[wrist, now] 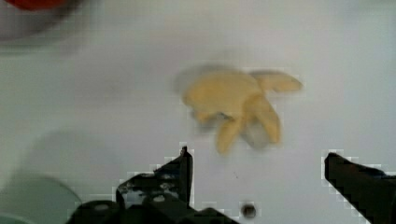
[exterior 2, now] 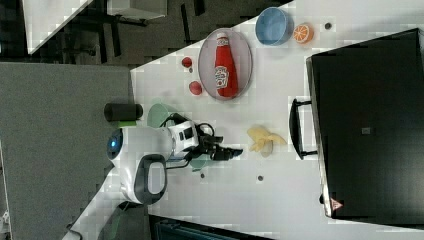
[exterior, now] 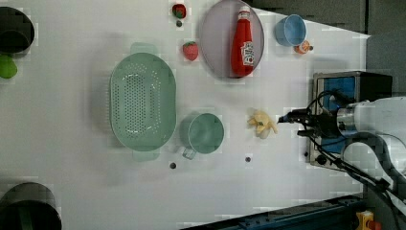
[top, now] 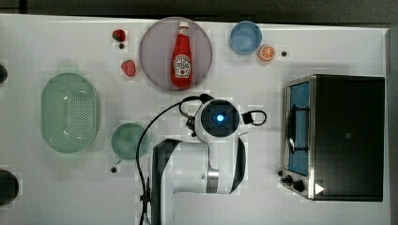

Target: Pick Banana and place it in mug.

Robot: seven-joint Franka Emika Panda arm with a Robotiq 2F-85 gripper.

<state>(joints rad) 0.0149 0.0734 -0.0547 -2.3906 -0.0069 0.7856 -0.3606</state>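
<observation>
The banana (exterior: 262, 123) is a peeled yellow toy lying flat on the white table, also seen at banana (exterior 2: 265, 139) and banana (wrist: 238, 105). My gripper (wrist: 261, 168) hovers just short of it, open, with nothing between its black fingers (wrist: 182, 168). In the left view the gripper (exterior: 281, 119) sits just to the banana's right. In the right view the gripper (exterior 2: 238, 151) is just left of it. The green mug (top: 129, 140) stands beside the colander, with the mug (exterior: 203, 133) to the banana's left in the left view. In the top view my arm (top: 219, 118) covers the banana.
A pale-green colander (top: 69, 112) lies left of the mug in the top view. A ketchup bottle (top: 181, 56) rests on a grey plate (top: 155, 51), with two strawberries (top: 128, 68), a light-blue cup (top: 245, 37) and an orange slice (top: 266, 52) nearby. A toaster oven (top: 342, 136) fills the top view's right.
</observation>
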